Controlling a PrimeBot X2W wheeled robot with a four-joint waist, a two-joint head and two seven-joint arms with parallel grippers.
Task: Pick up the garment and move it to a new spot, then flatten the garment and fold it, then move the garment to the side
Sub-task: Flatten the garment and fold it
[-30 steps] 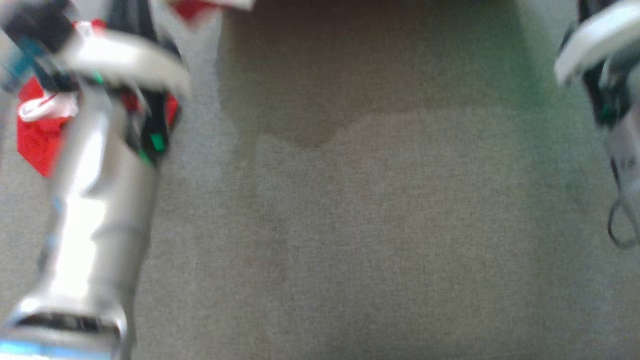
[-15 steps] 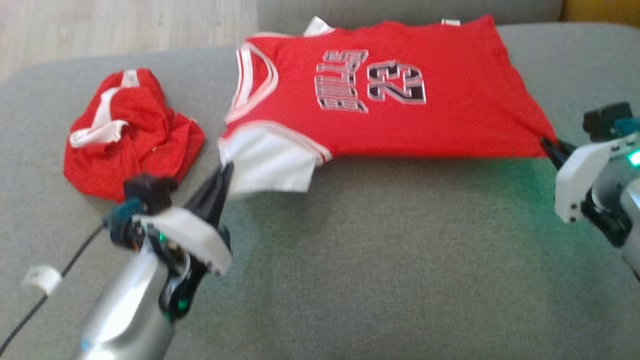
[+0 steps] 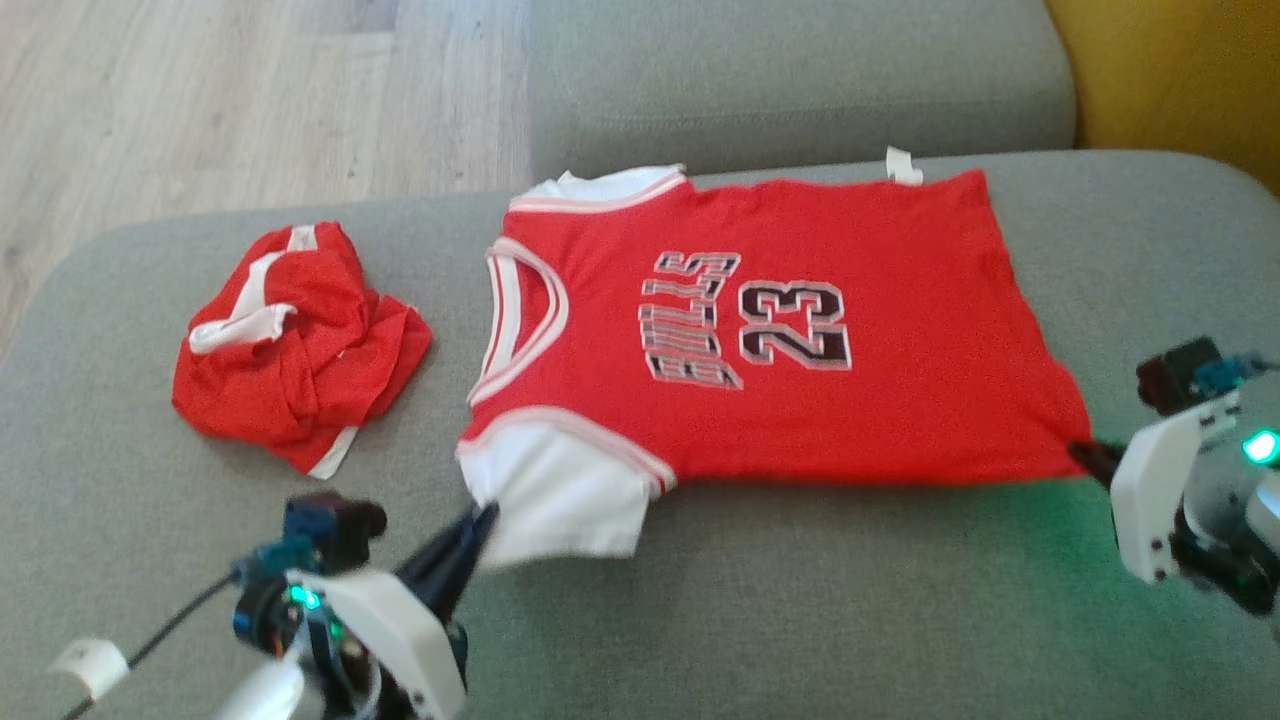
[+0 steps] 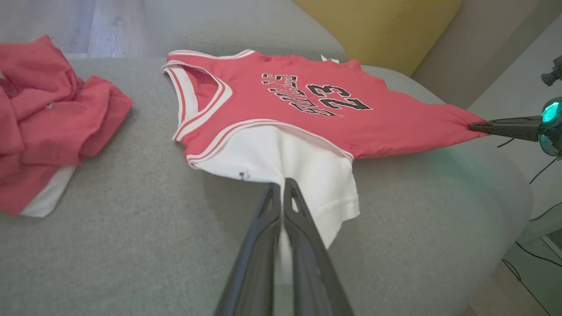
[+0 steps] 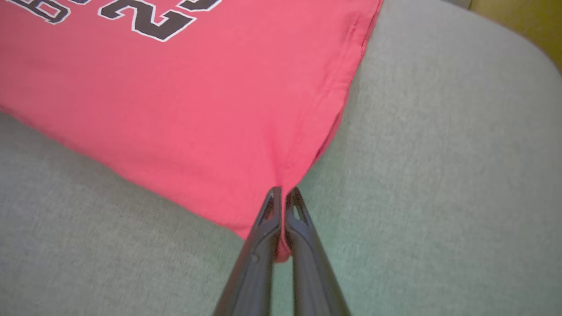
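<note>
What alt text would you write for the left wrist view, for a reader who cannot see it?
The left gripper, shut, pinches the white sleeve of a red number 23 jersey spread on a grey cushion. The right gripper pinches its far hem corner; a crumpled red garment lies at the view's left.

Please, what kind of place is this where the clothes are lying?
Most likely a living room, or a mock-up of one. The red basketball jersey numbered 23 lies on a grey fabric sofa, and a pale wooden plank floor shows beyond it.
</note>
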